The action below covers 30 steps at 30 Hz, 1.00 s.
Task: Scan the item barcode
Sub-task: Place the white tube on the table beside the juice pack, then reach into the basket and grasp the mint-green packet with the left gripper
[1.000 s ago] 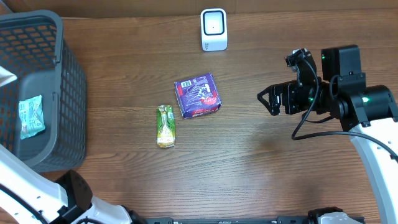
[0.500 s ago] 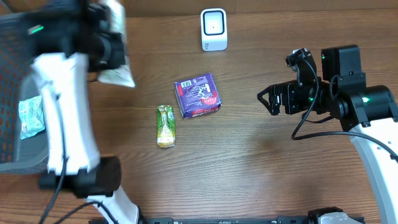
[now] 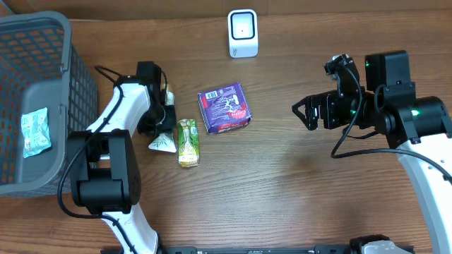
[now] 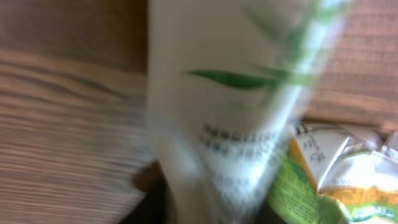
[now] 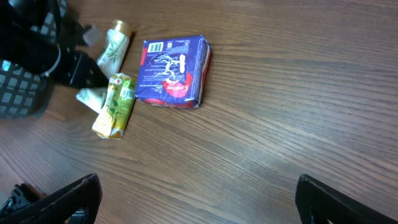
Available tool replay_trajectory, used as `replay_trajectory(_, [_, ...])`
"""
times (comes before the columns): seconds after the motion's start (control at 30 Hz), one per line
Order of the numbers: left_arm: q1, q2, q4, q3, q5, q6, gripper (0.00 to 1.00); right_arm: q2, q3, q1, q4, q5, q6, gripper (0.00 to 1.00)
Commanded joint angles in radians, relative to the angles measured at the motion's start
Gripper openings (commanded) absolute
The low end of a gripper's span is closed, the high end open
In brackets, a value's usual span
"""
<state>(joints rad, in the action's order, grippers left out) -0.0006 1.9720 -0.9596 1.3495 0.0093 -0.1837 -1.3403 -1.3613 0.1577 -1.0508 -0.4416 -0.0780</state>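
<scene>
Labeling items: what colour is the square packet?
The packet is purple with red; right wrist view.

white tube (image 3: 162, 143) with green leaf print is held in my left gripper just above the desk (image 3: 282, 197), crimped end just beside a green-yellow packet (image 3: 188, 142). purple packet (image 3: 224, 108) lies flat to their right. white scanner (image 3: 243, 33) stands upright further back.

White tube (image 3: 162, 143) with green leaf print, purple-red packet (image 3: 224, 108), yellow-green pouch (image 3: 188, 142), grey lattice basket (image 3: 80, 99).
</scene>
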Motion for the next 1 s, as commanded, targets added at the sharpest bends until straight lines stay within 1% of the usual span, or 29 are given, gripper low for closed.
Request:
replay_trajectory(0.0, [-0.006,-0.038,-0.002,0.02,0.097,0.006,0.59,0.001,-0.026,0.004,0.009,-0.008,-0.002,1.0])
replay_trajectory(0.07, [-0.003,-0.039,-0.062,0.116,0.1,0.037,0.6,0.001,-0.026,0.004,0.013,-0.008,-0.002,1.0])
replay_trajectory(0.13, [0.009,-0.046,-0.145,0.253,0.1,0.058,0.59,0.001,-0.026,0.004,0.014,-0.008,-0.002,1.0])
replay_trajectory(0.27, [0.061,-0.074,-0.357,0.669,0.088,0.057,0.61,0.001,-0.026,0.004,0.016,-0.008,-0.002,1.0])
replay_trajectory(0.33, [0.105,-0.077,-0.471,0.903,0.067,0.056,0.64,0.001,-0.026,0.004,0.017,-0.008,-0.002,1.0])
replay_trajectory(0.4, [0.157,-0.077,-0.555,1.069,0.039,0.053,0.63,0.001,-0.026,0.004,0.017,-0.008,-0.002,1.0])
replay_trajectory(0.43, [0.21,-0.077,-0.62,1.167,0.023,0.045,0.63,0.001,-0.026,0.004,0.016,-0.008,-0.002,1.0])
replay_trajectory(0.47, [0.273,-0.077,-0.669,1.226,0.014,0.043,0.63,0.001,-0.026,0.004,0.016,-0.008,-0.002,1.0])
replay_trajectory(0.57, [0.419,-0.077,-0.731,1.258,0.009,0.037,0.63,0.001,-0.026,0.004,0.017,-0.008,-0.002,1.0])
replay_trajectory(0.7, [0.607,-0.074,-0.725,1.197,0.009,0.019,0.61,0.001,-0.026,0.004,0.017,-0.008,-0.002,1.0])
replay_trajectory(0.73, [0.636,-0.074,-0.712,1.174,0.009,0.025,0.61,0.001,-0.026,0.004,0.017,-0.008,-0.002,1.0])
replay_trajectory(0.8, [0.686,-0.074,-0.642,1.083,0.018,0.076,0.61,0.001,-0.026,0.004,0.018,-0.008,-0.002,1.0])
replay_trajectory(0.87, [0.697,-0.072,-0.582,1.007,0.018,0.122,0.58,0.001,-0.026,0.004,0.021,-0.008,-0.002,1.0])
replay_trajectory(0.9, [0.703,-0.069,-0.519,0.933,0.018,0.147,0.57,0.001,-0.026,0.004,0.022,-0.008,-0.002,1.0])
replay_trajectory(0.97, [0.705,-0.062,-0.427,0.832,0.017,0.156,0.57,0.001,-0.026,0.004,0.021,-0.007,-0.002,1.0])
